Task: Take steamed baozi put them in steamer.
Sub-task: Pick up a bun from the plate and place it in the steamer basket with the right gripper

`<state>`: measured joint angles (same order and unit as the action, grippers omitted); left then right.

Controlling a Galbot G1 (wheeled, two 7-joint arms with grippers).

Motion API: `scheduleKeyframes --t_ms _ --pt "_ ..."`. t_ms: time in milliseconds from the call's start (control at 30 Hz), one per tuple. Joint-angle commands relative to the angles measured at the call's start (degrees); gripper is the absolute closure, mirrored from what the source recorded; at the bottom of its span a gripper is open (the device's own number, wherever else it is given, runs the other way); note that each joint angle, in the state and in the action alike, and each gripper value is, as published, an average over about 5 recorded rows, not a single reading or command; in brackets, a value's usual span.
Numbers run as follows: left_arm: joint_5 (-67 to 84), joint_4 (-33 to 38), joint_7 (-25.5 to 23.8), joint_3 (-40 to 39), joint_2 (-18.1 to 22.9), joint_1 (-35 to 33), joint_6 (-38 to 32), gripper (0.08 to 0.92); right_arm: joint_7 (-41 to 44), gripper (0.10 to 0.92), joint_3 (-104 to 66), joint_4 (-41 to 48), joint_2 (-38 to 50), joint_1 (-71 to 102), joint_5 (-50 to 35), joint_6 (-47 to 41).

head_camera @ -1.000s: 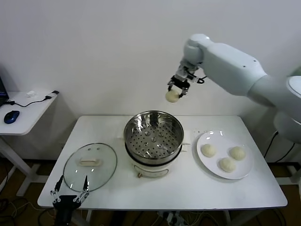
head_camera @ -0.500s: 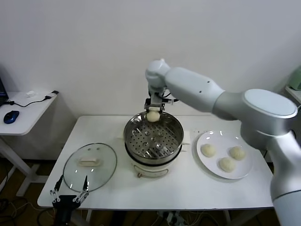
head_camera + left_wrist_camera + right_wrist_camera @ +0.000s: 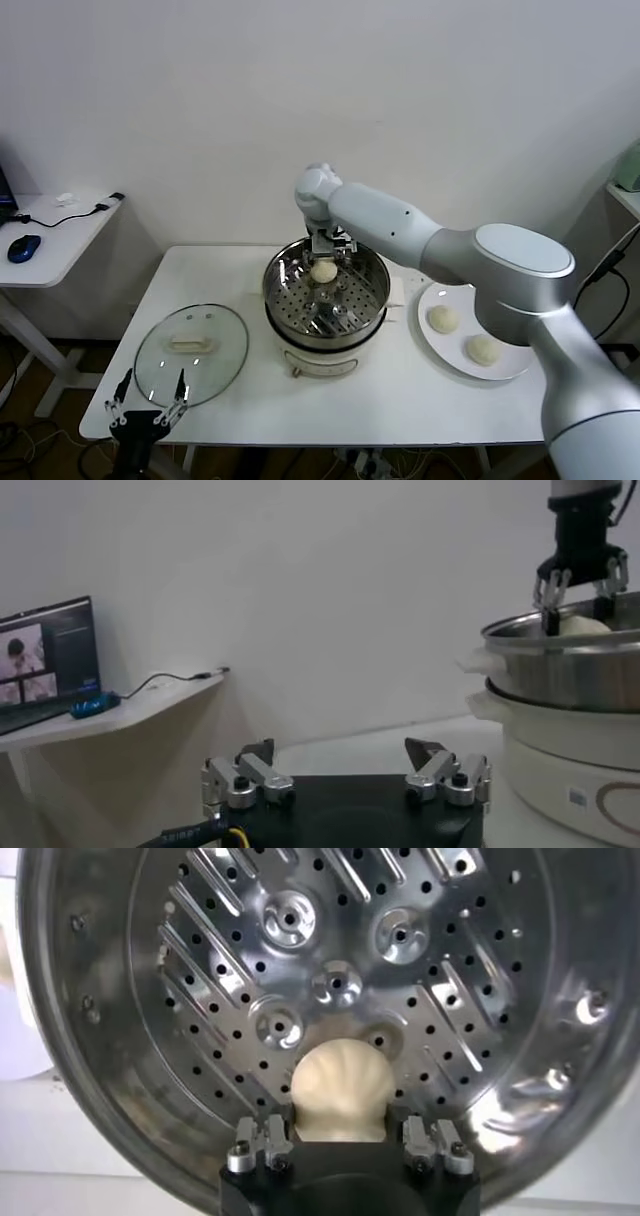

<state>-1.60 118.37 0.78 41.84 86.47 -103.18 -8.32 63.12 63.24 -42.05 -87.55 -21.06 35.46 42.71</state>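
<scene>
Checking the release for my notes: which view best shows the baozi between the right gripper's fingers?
The right wrist view: the baozi fills the gap of the right gripper, directly over the steamer tray. The head view shows it small inside the steamer, under the arm. The left wrist view shows only its top above the steamer's rim.

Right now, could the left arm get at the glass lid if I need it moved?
Probably yes. The left pincer hangs open at the table's near edge, just in front of the lid, with nothing between them. The right pincer is busy over the steamer with a bun.
</scene>
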Motion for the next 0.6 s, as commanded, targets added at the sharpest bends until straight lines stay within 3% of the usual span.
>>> scheduleKeyframes --t_ms 33,267,367,600 --pt "0.0 0.1 0.0 -0.1 0.1 0.5 0.4 0.177 -0.3 0.402 0.5 1.1 -0.7 1.3 0.5 -0.5" --pt "0.0 -0.2 0.0 -0.1 0.1 0.8 0.6 0.177 0.3 0.23 1.5 -0.4 0.0 -0.9 -2.9 -1.2" --pt "0.0 -0.2 0.0 -0.1 0.1 1.0 0.7 0.177 0.8 0.206 1.7 -2.1 1.2 -2.9 -5.5 -1.2" --pt "0.0 0.0 0.0 -0.2 0.0 1.3 1.0 0.177 3.4 0.203 10.6 -10.9 9.8 -16.9 -28.5 -8.2"
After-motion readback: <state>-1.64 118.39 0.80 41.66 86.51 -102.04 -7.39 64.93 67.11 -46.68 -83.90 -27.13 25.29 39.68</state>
